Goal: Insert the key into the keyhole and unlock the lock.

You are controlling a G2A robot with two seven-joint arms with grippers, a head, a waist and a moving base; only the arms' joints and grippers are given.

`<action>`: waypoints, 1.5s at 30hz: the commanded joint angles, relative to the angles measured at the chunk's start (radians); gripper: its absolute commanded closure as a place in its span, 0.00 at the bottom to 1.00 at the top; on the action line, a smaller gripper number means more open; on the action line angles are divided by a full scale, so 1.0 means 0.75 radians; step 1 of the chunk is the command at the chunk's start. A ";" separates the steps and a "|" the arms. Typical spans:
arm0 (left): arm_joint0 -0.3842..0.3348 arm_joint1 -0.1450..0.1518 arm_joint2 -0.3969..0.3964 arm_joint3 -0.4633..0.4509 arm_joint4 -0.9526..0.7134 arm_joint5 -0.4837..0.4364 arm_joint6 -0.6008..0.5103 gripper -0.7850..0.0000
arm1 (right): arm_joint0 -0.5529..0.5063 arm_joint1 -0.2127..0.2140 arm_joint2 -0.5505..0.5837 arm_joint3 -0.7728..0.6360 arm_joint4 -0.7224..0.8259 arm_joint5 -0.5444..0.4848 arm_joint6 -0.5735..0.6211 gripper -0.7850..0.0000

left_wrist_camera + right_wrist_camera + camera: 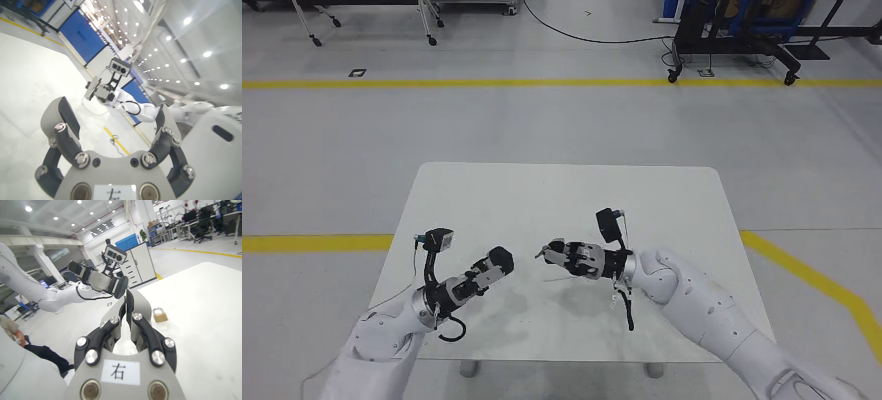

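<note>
right gripper (pixel 126 298) is pressed together near the padlock (pixel 160 315) — can't tell if it pinches anything — left gripper (pixel 113 103) is spread wide, empty.

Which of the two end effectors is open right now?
The left end effector: its fingers stand wide apart with nothing between them, while the right end effector has its fingers closed together.

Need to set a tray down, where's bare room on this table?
Crowded: the near middle, where left end effector and right end effector nearly meet by the padlock. Bare: the far half of the table beyond them.
</note>
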 commanded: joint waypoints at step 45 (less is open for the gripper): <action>-0.027 0.006 0.116 0.047 0.616 -0.264 0.403 1.00 | 0.115 -0.130 -0.044 0.208 1.082 0.000 0.980 1.00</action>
